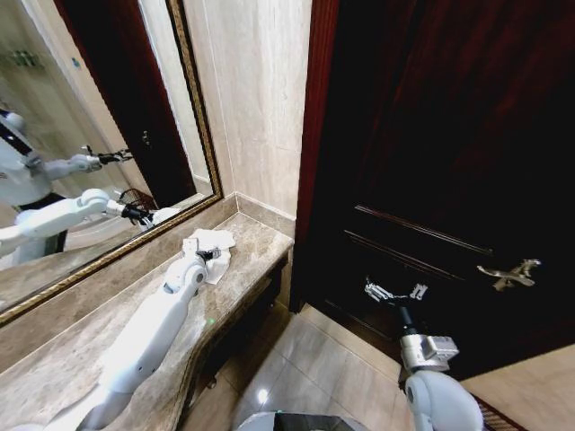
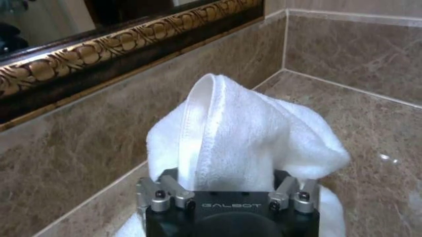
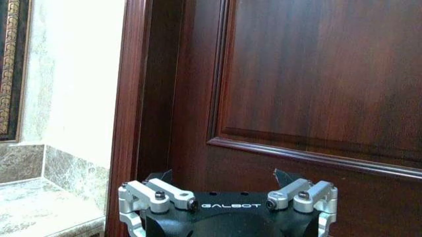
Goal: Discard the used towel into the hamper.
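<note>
The white towel (image 1: 214,244) lies crumpled at the far end of the marble counter (image 1: 81,350), near the wall corner. My left gripper (image 1: 208,256) is down on it. In the left wrist view the towel (image 2: 231,143) rises in a bunched fold from between the jaws, which are still wide open and starting to close on it. My right gripper (image 1: 395,292) hangs open and holds nothing in front of the dark wooden door (image 1: 449,135), well right of the counter. A sliver of dark red-brown weave (image 1: 499,418) beside my right arm may be the hamper; I cannot tell.
A gold-framed mirror (image 1: 90,135) runs along the wall behind the counter and reflects my arms. The door has a metal lever handle (image 1: 508,273). Tiled floor (image 1: 314,359) lies between the counter's front edge and the door.
</note>
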`<state>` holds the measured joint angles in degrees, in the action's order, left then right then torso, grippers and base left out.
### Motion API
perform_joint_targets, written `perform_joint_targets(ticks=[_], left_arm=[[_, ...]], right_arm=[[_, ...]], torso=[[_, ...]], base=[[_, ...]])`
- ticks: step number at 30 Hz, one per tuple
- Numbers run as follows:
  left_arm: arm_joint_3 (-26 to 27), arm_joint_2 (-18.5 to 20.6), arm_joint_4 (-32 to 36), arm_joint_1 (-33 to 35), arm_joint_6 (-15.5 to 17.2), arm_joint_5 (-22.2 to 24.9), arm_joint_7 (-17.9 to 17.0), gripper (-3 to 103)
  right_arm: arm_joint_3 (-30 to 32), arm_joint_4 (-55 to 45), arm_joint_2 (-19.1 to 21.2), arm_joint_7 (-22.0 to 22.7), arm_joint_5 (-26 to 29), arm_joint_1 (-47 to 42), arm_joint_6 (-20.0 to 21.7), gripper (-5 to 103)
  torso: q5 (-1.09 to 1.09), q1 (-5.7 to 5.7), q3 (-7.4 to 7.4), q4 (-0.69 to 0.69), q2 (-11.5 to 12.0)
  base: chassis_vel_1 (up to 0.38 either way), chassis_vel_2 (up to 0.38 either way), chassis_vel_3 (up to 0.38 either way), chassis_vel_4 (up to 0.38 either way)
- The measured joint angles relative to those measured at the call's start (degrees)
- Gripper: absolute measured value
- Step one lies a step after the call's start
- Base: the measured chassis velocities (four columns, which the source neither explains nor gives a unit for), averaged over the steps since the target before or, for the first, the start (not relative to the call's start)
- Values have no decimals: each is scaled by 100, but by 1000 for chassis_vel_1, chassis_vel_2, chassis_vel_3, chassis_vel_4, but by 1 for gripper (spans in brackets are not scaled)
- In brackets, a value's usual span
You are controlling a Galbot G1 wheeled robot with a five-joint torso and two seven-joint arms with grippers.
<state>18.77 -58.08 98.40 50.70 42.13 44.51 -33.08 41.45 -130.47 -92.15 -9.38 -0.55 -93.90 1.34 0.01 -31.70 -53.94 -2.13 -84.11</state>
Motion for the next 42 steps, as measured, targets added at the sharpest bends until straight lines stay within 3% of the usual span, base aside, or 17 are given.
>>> perform_joint_targets(ticks=[2, 5, 6, 9, 11, 17, 23, 26, 29, 30, 32, 39, 42], left_arm=[[8, 1, -1, 11, 0, -3, 18, 78], [37, 1, -8, 59, -5, -8, 70, 62], [37, 1, -8, 59, -5, -8, 70, 62], [71, 4, -14, 130, -10, -14, 129, 45], [78, 7, -11, 144, -11, -16, 132, 45], [115, 61, 62, 193, -9, -16, 125, 19], [151, 112, 108, 229, -153, -80, 192, 9], [210, 147, 235, 326, -366, -323, 354, 8], [328, 192, 489, 497, -944, -657, 571, 8], [328, 192, 489, 497, -944, -657, 571, 8], [537, 242, 751, 776, -1650, -1141, 872, 8], [1177, 213, 1647, 1594, -2067, -1281, 1049, 8], [1506, 112, 2219, 2093, -2484, -1432, 1185, 8]], right_arm=[[-3, 4, 0, 12, 0, 9, 0, 100], [-27, 28, 0, 130, 4, 47, -1, 100], [-27, 28, 0, 130, 4, 47, -1, 100], [-55, 72, 0, 168, 4, 84, -5, 100], [-63, 72, 0, 173, 4, 91, -5, 100], [-69, 14, 0, 189, 15, 87, -5, 100], [-48, -26, 1, 210, 34, 54, -6, 100], [-31, -60, 1, 236, 53, 35, -15, 100], [-29, -98, 1, 357, 80, 36, -15, 100], [-29, -98, 1, 357, 80, 36, -15, 100], [-27, -154, 1, 440, 139, 51, 9, 100], [-38, -475, 28, 611, 541, 108, 529, 100], [-6, -546, 97, 681, 623, 217, 659, 100]], torso=[[0, 0, 0, 0, 0], [0, 0, 0, 0, 0], [0, 0, 0, 0, 0], [0, 0, 0, 0, 0], [0, 0, 0, 0, 0], [-2, 0, 0, 0, 0], [-2, 0, 0, 0, 0], [-3, -1, -1, -1, 0], [-1, -1, -1, 0, 0], [-1, -1, -1, 0, 0], [-1, -1, -1, 0, 0], [-1, 0, 0, -1, 0], [0, 0, 0, -1, 0]], base=[[0, 0, 0, 0], [0, 0, 0, 0], [0, 0, 0, 0], [0, 0, 0, 0], [0, 0, 0, 0], [0, 0, 0, 0], [0, 0, 0, 0], [0, 0, 0, 0], [0, 0, 0, 0], [0, 0, 0, 0], [0, 0, 0, 0], [0, 0, 0, 0], [0, 0, 0, 0]])
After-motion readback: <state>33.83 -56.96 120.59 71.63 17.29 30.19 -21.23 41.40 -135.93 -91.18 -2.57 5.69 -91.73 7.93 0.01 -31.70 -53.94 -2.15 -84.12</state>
